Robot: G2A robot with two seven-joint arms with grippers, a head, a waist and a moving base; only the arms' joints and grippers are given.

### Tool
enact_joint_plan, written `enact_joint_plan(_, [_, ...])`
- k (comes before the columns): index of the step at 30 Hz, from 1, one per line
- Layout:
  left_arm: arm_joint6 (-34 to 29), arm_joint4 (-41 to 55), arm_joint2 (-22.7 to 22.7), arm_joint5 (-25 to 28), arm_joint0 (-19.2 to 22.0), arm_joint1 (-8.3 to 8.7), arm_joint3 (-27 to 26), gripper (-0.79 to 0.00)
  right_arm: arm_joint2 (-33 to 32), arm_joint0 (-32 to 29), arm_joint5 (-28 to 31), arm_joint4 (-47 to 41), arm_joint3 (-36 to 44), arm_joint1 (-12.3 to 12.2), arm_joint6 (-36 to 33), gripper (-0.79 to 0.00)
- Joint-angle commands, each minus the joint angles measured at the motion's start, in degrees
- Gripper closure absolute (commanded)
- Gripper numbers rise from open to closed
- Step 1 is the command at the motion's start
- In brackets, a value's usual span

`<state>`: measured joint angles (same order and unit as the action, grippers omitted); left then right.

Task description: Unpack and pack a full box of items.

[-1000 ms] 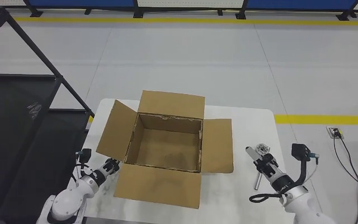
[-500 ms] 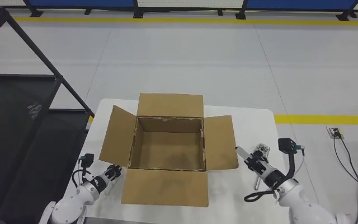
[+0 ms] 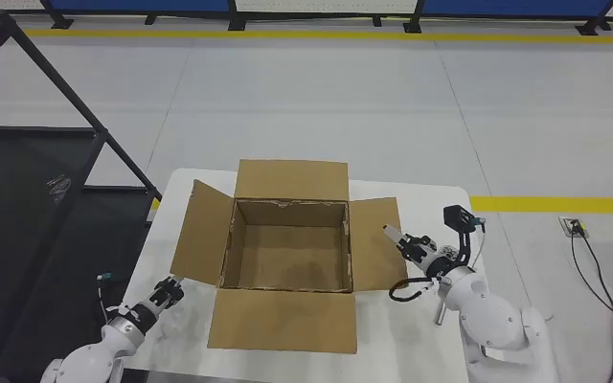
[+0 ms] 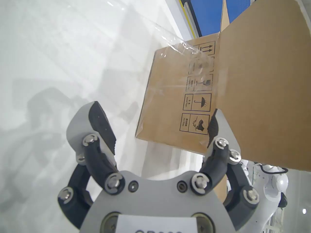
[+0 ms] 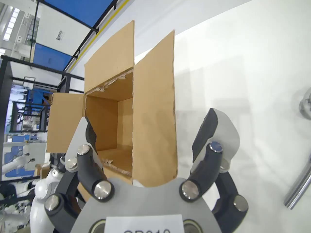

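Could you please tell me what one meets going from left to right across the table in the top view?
In order: left gripper → box → right gripper → metal tool.

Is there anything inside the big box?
Empty. The cardboard box has all four flaps spread open, and from above its brown bottom lies bare.
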<state>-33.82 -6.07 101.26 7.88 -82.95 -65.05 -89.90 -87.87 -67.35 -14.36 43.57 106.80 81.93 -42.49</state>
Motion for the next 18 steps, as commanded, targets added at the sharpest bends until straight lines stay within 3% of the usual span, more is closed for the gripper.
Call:
enact_joint_plan(1, [0.2, 0.4, 0.4, 0.2, -0.6, 0.07, -0.4, -0.785, 1.8, 2.5, -1.1, 1.3, -2.3, 0.0, 0.3, -0.785])
enact_joint_plan(8, [1.1, 1.9, 1.6, 0.5, -2.5, 0.21, -1.6, -0.785, 6.8, 9.0, -1.7, 3.3, -8.2, 0.1, -2.6, -0.785])
enact_joint_plan(18, [1.8, 2.6, 1.8, 0.5, -3.2, 0.40, -2.1, -0.785, 9.5, 8.8, -0.4, 3.9, -7.1, -0.3, -4.8, -0.785])
